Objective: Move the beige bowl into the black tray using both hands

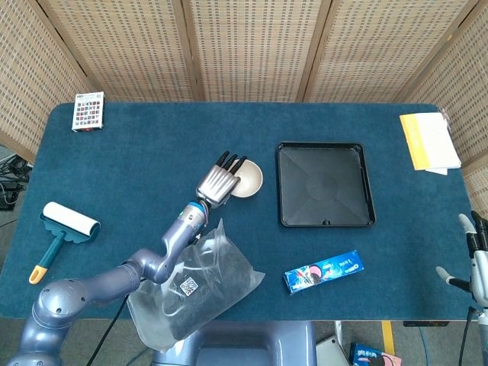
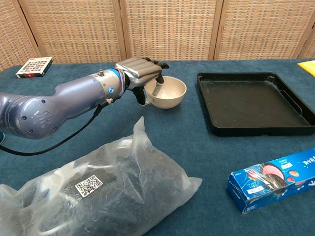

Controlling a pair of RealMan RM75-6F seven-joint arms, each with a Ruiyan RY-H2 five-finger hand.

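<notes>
My left hand [image 1: 219, 181] [image 2: 141, 73] grips the beige bowl [image 1: 250, 179] [image 2: 170, 93] by its left rim, fingers inside and thumb outside. The bowl sits low over the blue table, just left of the black tray [image 1: 325, 184] [image 2: 256, 102], which holds nothing. A narrow strip of cloth separates bowl and tray. My right hand [image 1: 477, 255] shows only at the head view's lower right edge, off the table corner, fingers spread and holding nothing. It is absent from the chest view.
A clear plastic bag [image 1: 191, 286] [image 2: 98, 189] with dark contents lies at the front, under my left forearm. A blue snack box [image 1: 324, 271] [image 2: 275, 179] lies in front of the tray. A lint roller [image 1: 65, 229], a card box [image 1: 88, 111] [image 2: 33, 66] and yellow papers [image 1: 429, 141] sit at the edges.
</notes>
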